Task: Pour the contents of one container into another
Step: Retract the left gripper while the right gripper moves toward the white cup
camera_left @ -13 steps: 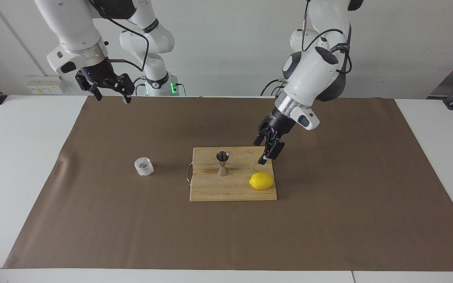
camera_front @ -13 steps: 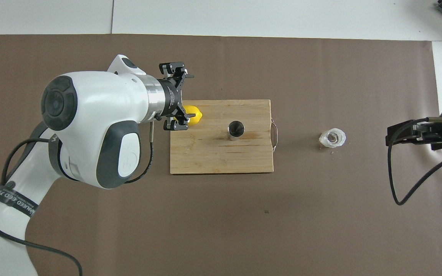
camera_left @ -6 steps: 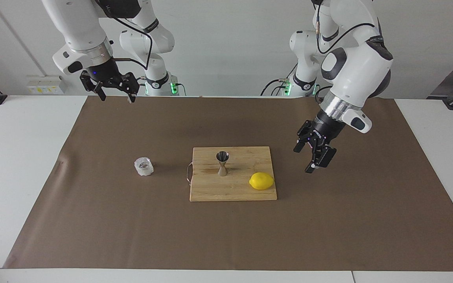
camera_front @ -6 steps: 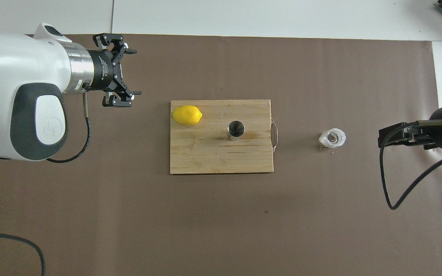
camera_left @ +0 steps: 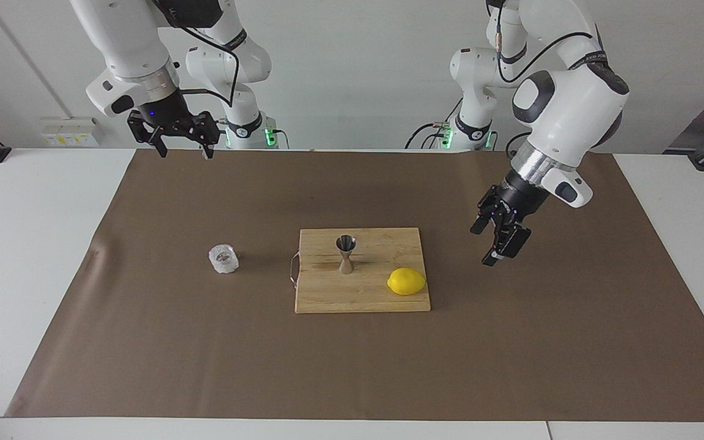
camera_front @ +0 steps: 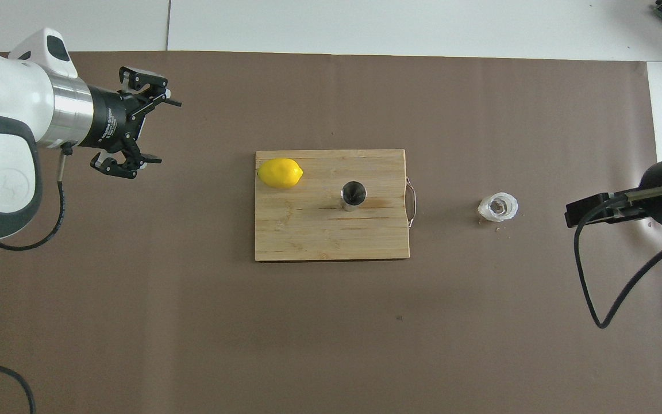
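The small clear faceted glass cup (camera_left: 223,258) (camera_front: 498,207) stands on the brown mat, beside the cutting board toward the right arm's end. The steel hourglass jigger (camera_left: 346,253) (camera_front: 353,195) stands upright in the middle of the wooden cutting board (camera_left: 327,296) (camera_front: 319,238). My left gripper (camera_left: 487,247) (camera_front: 169,133) hangs open and empty over the mat, off the board toward the left arm's end. My right gripper (camera_left: 184,151) (camera_front: 577,211) is raised, open and empty, over the mat, near the cup.
A yellow lemon (camera_left: 406,281) (camera_front: 280,173) lies on the board's corner toward the left arm's end. The board has a wire handle (camera_left: 293,269) on the side facing the cup. The brown mat (camera_left: 352,366) covers most of the white table.
My left gripper has swung away from above the board and lemon toward the left arm's end, still open. The right gripper has drifted only slightly. Cup, jigger and lemon have not moved.
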`<state>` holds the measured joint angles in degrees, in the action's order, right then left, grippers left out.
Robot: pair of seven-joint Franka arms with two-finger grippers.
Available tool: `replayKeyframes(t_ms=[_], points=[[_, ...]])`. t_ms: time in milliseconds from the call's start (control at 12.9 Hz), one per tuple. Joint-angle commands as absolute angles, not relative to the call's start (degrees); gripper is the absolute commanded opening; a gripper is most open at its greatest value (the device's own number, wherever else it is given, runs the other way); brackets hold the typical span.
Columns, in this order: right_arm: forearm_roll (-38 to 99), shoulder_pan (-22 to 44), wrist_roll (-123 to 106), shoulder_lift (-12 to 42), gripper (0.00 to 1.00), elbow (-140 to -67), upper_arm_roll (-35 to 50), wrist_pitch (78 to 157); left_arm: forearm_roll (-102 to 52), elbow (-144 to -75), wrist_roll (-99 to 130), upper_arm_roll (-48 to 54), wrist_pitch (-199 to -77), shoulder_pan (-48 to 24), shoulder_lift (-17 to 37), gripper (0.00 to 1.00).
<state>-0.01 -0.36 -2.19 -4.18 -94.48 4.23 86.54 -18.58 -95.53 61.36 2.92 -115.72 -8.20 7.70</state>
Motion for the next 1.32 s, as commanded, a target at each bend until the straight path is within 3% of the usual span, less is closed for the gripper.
replayKeyframes(t_ms=[0, 620, 930, 1239], points=[[1.49, -1.32, -6.67, -5.8, 1.0, -96.24, 4.39, 86.4, -16.44, -95.54, 48.74, 3.34, -111.71, -5.37, 6.15, 1.0], [1.49, -0.97, -14.83, -5.98, 1.0, -96.68, 4.39, 86.31, -3.97, -96.15, 15.26, 3.08, -104.16, -4.39, 4.75, 1.0], [1.58, -0.88, -27.38, -8.78, 1.0, -102.37, 4.39, 89.46, 2.19, -97.46, 0.75, 3.16, -99.59, -4.66, 3.43, 1.0], [1.67, -0.88, -46.36, -12.21, 1.0, -111.25, 4.39, 98.67, 2.11, -100.45, -0.44, 3.25, -99.49, -7.29, 1.41, 1.0]])
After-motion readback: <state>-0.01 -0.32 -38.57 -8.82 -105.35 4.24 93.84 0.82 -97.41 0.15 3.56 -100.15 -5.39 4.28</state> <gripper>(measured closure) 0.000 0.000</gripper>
